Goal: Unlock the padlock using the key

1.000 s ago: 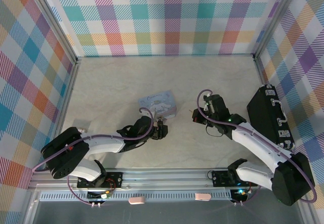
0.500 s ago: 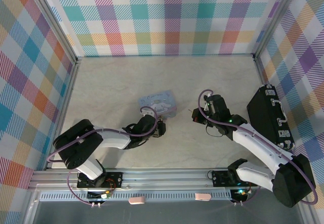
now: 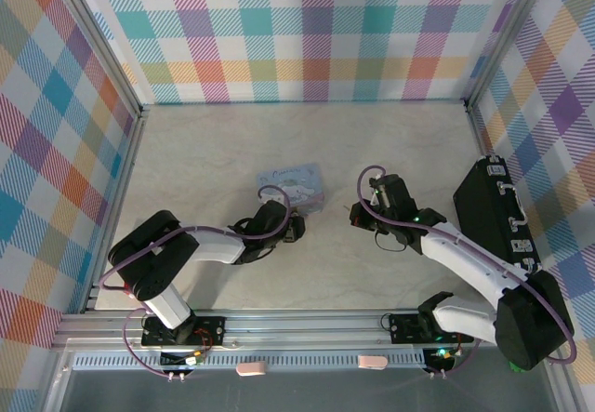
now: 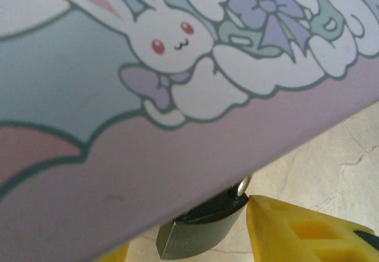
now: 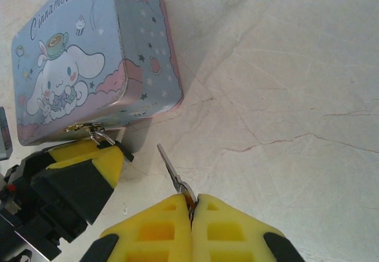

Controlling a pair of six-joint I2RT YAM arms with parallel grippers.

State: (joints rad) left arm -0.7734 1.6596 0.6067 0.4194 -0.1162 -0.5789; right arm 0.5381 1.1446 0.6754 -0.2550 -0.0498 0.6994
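The padlock [image 4: 201, 232] has a dark body and a thin silver shackle [image 4: 244, 185], and it hangs from the front clasp of the pale-blue cartoon tin [image 4: 177, 67]. My left gripper [image 4: 189, 238] straddles it, open. The right yellow finger [image 4: 296, 232] is at the lock's corner and a gap remains on the other side. In the right wrist view the padlock [image 5: 118, 148] sits beside the left gripper's yellow finger [image 5: 83, 158]. My right gripper [image 5: 193, 206] is shut on the key [image 5: 172, 170], whose blade points at the padlock a short way off. From above, the left gripper [image 3: 295, 229] is just in front of the tin [image 3: 291, 187] and the right gripper [image 3: 356, 215] is to its right.
A black case [image 3: 497, 212] lies along the right wall, beside the right arm. Plaid walls enclose the pale marble table [image 3: 232, 142] on three sides. Open floor lies behind the tin and between the two grippers.
The left arm has pushed forward against the tin and its jaws have narrowed around the padlock. The tin has shifted slightly away. The right gripper with the key has barely moved.
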